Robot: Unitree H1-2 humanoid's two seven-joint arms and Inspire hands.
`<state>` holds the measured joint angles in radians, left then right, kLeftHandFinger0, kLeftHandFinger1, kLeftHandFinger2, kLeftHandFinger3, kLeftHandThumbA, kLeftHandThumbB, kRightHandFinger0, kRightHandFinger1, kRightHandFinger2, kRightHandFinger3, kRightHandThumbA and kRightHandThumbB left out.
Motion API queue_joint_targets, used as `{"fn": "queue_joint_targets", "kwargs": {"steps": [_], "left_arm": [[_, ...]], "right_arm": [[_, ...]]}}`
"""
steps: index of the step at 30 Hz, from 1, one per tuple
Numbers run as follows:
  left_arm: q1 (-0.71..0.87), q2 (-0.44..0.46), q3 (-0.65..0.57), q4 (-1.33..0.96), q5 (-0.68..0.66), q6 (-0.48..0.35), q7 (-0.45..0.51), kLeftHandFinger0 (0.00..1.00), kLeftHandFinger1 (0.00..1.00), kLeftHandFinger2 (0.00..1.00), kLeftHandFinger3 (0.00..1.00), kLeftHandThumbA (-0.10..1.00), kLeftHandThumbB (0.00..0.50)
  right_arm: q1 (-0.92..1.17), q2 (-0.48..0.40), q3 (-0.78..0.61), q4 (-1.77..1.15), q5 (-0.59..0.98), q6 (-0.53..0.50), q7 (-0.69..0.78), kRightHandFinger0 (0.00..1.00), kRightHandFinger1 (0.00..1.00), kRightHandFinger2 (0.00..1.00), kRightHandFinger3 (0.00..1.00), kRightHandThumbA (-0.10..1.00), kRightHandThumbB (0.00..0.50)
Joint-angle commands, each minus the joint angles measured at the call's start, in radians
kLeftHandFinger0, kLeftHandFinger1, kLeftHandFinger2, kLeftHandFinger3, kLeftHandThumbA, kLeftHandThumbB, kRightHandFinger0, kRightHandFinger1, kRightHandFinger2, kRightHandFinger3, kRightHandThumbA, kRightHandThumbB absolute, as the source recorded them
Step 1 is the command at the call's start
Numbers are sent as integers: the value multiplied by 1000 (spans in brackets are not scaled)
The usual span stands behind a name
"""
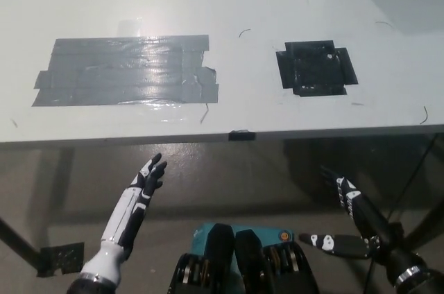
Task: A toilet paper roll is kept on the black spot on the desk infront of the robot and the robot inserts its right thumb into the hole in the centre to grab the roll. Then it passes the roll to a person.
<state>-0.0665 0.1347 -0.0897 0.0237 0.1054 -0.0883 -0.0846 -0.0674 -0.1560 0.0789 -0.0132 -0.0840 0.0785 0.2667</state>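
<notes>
The tabletop (229, 3) holds no roll; both the left hand (149, 176) and right hand (347, 221) are empty with fingers spread, so reaching for the black spot (316, 67) would grasp nothing.

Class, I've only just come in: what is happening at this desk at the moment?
Nothing is being handled. The black spot on the white desk is bare, and no toilet paper roll shows anywhere in view. The black right hand hangs open below the desk's front edge at the lower right. The white left hand rests open below the edge at the lower left. A grey tape patch lies on the desk's left.
</notes>
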Motion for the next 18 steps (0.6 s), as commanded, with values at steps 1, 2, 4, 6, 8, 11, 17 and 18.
{"fn": "queue_joint_targets", "kwargs": {"steps": [1,2,4,6,8,11,17,18], "left_arm": [[22,-4,-5,-54,-6,-33,-7,1000,1000,1000,1000,1000,175],[23,-3,-5,-54,-7,-34,-7,1000,1000,1000,1000,1000,174],[23,-4,-4,-54,-8,-35,-6,1000,1000,1000,1000,1000,180],[21,-6,-2,-48,-10,-41,-4,1000,1000,1000,1000,1000,174],[31,-7,-3,-49,-8,-47,-2,1000,1000,1000,1000,1000,167],[42,-8,-2,-55,-11,-47,-3,1000,1000,1000,1000,1000,160],[44,-5,3,-55,-10,-42,-3,1000,1000,1000,1000,1000,164],[44,-5,3,-54,-10,-44,-3,1000,1000,1000,1000,1000,161]], "right_arm": [[18,5,-12,7,31,-143,-26,1000,1000,1000,1000,927,237],[19,5,-11,9,30,-147,-27,1000,1000,1000,1000,925,230],[19,7,-9,11,25,-148,-30,1000,1000,1000,1000,921,227],[19,7,-7,11,23,-147,-29,1000,1000,1000,1000,924,229],[28,5,-3,9,19,-150,-28,1000,1000,1000,1000,926,225],[28,4,2,11,14,-151,-27,1000,1000,1000,1000,932,229],[14,6,9,16,13,-145,-23,1000,1000,1000,1000,932,239],[13,6,9,17,13,-144,-23,1000,1000,1000,1000,932,240]]}}
